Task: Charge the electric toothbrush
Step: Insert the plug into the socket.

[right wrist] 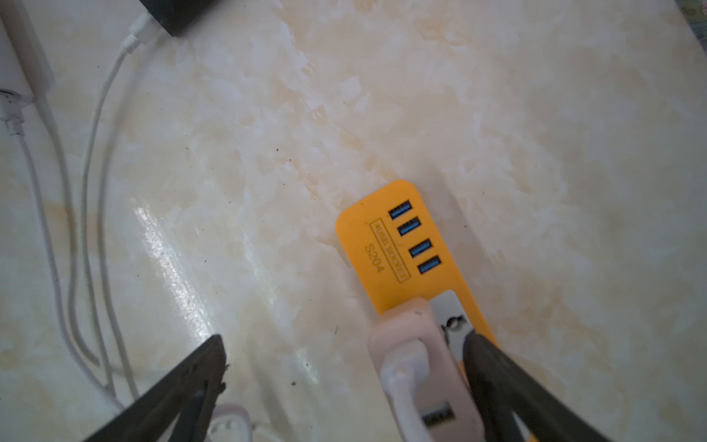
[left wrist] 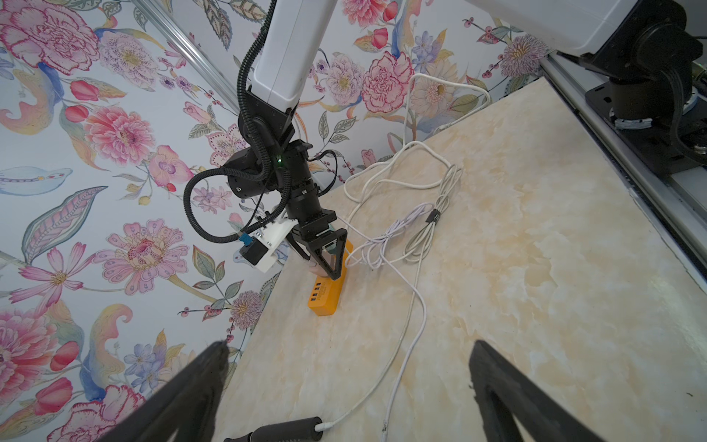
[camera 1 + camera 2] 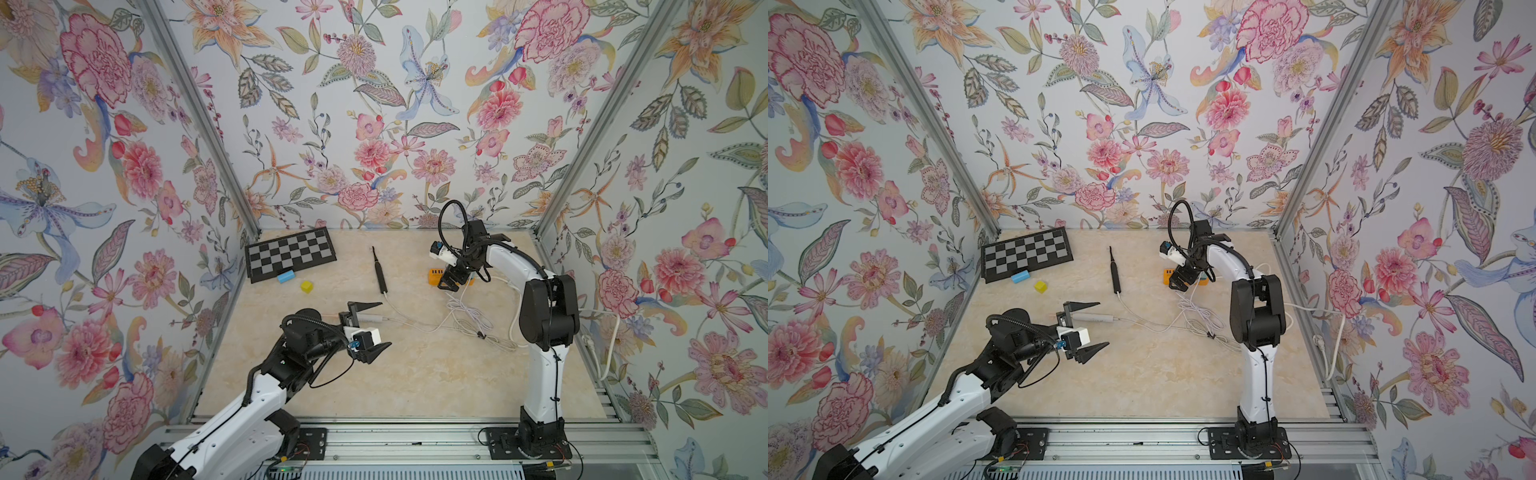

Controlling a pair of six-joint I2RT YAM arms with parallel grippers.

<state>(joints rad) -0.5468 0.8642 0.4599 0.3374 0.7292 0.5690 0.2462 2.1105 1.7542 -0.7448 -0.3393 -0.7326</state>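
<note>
Toothbrush (image 3: 379,274) lies flat on table (image 3: 415,374), white cable (image 2: 424,313) plugged into its near end. Left end effector (image 3: 386,323) spread, empty, just in front of that end. Right end effector (image 3: 449,286) well apart to the right, spread around pink adapter (image 1: 413,344) on orange power strip (image 1: 382,245).

Chessboard (image 3: 291,253), blue block (image 3: 286,276), yellow cube (image 3: 306,286)

Toothbrush (image 3: 379,270) lies at centre; its cable (image 3: 417,329) trails right to a coil before the power strip (image 3: 434,277), which carries a charger (image 1: 413,344). Chessboard (image 3: 289,254) far left; long block (image 3: 286,276) and cube (image 3: 306,286) before it.
</note>
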